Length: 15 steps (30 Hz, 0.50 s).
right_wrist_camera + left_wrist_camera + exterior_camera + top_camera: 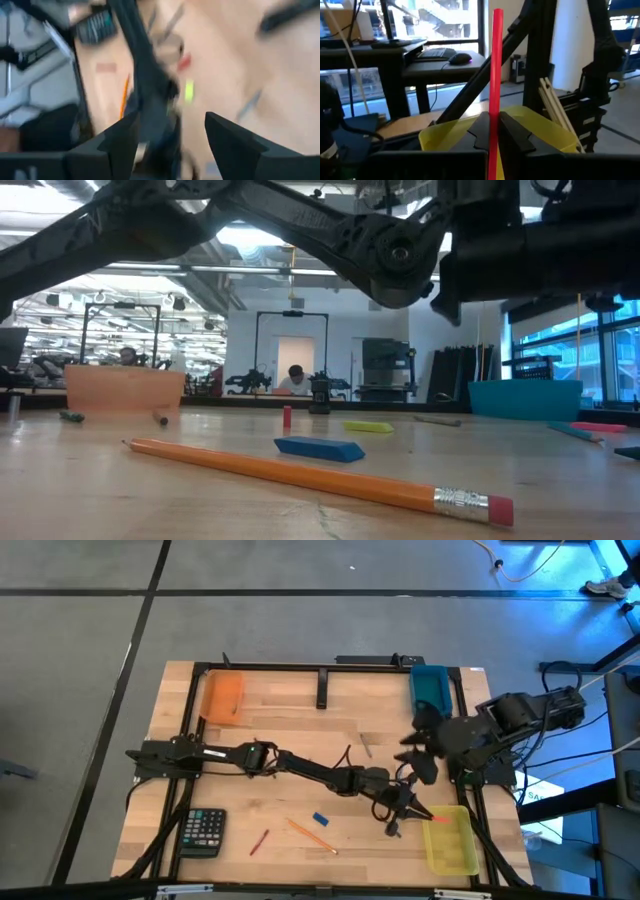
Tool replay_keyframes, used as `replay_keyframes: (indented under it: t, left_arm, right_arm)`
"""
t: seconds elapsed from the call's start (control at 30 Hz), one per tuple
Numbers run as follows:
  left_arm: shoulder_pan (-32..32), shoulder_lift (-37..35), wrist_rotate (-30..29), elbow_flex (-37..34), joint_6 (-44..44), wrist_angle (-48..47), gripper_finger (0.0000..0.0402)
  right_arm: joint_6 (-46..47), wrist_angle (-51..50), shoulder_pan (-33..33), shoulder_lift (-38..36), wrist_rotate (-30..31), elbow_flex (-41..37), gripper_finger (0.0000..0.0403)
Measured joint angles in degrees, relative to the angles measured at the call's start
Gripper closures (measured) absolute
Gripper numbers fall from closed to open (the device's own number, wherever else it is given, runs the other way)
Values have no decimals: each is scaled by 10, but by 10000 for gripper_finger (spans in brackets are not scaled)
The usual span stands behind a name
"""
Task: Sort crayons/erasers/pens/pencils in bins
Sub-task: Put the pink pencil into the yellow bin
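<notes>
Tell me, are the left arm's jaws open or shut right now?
Shut on the long red stick: the left gripper pinches it between both fingers, right beside the yellow bin.

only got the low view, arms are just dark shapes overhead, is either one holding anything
Observer: Yes. The left gripper is shut on a long thin red stick.
Operator: where is it
Observer: At the edge of the yellow bin, with the stick pointing towards it.
Operator: and the right one
Observer: The right gripper is open and empty, above the table between the teal bin and the yellow one.
</notes>
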Motion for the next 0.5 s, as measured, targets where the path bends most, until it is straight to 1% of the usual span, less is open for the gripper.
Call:
replay_keyframes:
  t: [0.13,0.2,0.27,0.37,0.5]
  left_arm:
    - [-5,0,-4,0,2,-26,390]
    - [-8,0,-5,0,12,-39,390]
    - [-12,0,-17,0,26,-53,390]
    - [-17,0,-36,0,52,-68,390]
    - [-22,0,-49,0,70,-70,390]
  right_arm:
    - [85,-53,15,20,-69,0,191]
    - [118,-71,20,34,-116,0,194]
    - [152,-86,25,49,-165,0,194]
    - [183,-103,33,79,-233,0,195]
    - [188,-119,43,125,-311,0,195]
